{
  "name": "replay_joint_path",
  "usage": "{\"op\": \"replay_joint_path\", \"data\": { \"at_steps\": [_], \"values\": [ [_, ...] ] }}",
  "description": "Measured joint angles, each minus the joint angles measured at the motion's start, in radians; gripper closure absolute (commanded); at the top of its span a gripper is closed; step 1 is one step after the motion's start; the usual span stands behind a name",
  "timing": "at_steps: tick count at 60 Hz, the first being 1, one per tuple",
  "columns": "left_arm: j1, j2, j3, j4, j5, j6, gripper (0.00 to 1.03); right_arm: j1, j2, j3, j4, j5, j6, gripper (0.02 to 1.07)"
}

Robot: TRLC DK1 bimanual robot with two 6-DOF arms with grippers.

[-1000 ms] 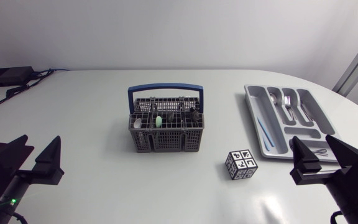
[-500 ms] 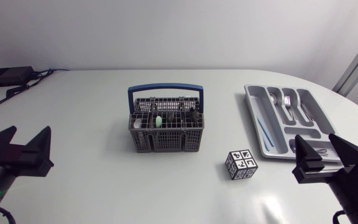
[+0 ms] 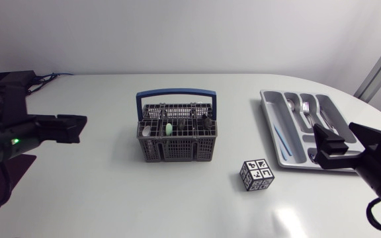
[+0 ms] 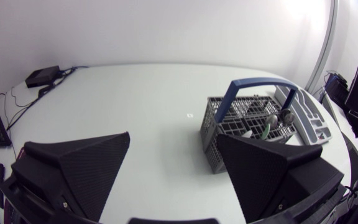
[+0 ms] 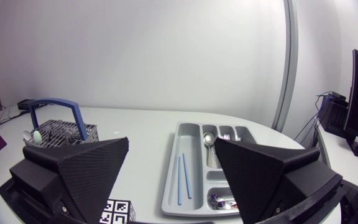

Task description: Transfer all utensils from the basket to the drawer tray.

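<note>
Left gripper (image 4: 174, 140) gapes wide, empty, grey mesh basket with blue handle (image 4: 235, 121) ahead at mid-table; right gripper (image 5: 172, 142), likewise wide and empty, faces grey plastic drawer tray (image 5: 188, 140) near the right edge. Basket's utensils (image 3: 169, 127) are indistinct.

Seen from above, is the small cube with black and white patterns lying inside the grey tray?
No, the cube stands on the table beside the tray, with bare table between them.

a grey wire basket (image 3: 176, 139) with blue handle holds upright utensils (image 3: 169, 127); the grey drawer tray (image 3: 276, 119), well apart, holds cutlery.
</note>
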Motion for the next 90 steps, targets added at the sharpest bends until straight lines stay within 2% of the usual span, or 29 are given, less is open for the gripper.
{"op": "replay_joint_path", "data": {
  "at_steps": [6, 15, 21, 26, 31, 38, 47, 55, 62, 72, 80, 84, 90],
  "values": [
    [-0.036, 0.122, 0.075, -0.058, 0.000, 0.018, 0.06, 0.045, 0.089, 0.058, -0.010, 0.045, 0.000, 0.07],
    [-0.086, 0.247, 0.160, -0.109, 0.008, 0.119, 0.06, 0.116, 0.195, 0.128, -0.062, 0.096, 0.000, 0.07],
    [-0.131, 0.334, 0.233, -0.171, 0.011, 0.146, 0.06, 0.140, 0.295, 0.201, -0.151, 0.106, 0.000, 0.07],
    [-0.179, 0.399, 0.276, -0.177, 0.011, 0.152, 0.10, 0.152, 0.387, 0.272, -0.230, 0.105, -0.002, 0.07],
    [-0.231, 0.437, 0.303, -0.187, 0.007, 0.167, 0.12, 0.164, 0.451, 0.327, -0.288, 0.056, -0.037, 0.07],
    [-0.301, 0.510, 0.360, -0.193, -0.061, 0.171, 0.17, 0.157, 0.487, 0.357, -0.331, -0.096, -0.145, 0.07],
    [-0.349, 0.584, 0.388, -0.193, -0.100, 0.174, 0.23, 0.157, 0.540, 0.378, -0.349, -0.120, -0.187, 0.07],
    [-0.357, 0.637, 0.407, -0.188, -0.122, 0.175, 0.43, 0.172, 0.564, 0.381, -0.350, -0.120, -0.193, 0.07],
    [-0.357, 0.666, 0.414, -0.169, -0.142, 0.175, 0.46, 0.183, 0.571, 0.381, -0.352, -0.120, -0.193, 0.07],
    [-0.385, 0.694, 0.416, -0.146, -0.192, 0.179, 0.60, 0.191, 0.571, 0.381, -0.352, -0.120, -0.193, 0.07],
    [-0.399, 0.711, 0.416, -0.123, -0.203, 0.190, 0.78, 0.198, 0.571, 0.381, -0.352, -0.119, -0.193, 0.07],
    [-0.404, 0.712, 0.416, -0.114, -0.210, 0.193, 0.81, 0.198, 0.571, 0.381, -0.352, -0.119, -0.193, 0.07],
    [-0.408, 0.712, 0.416, -0.109, -0.218, 0.193, 0.90, 0.203, 0.569, 0.381, -0.352, -0.119, -0.193, 0.07]
  ]
}}
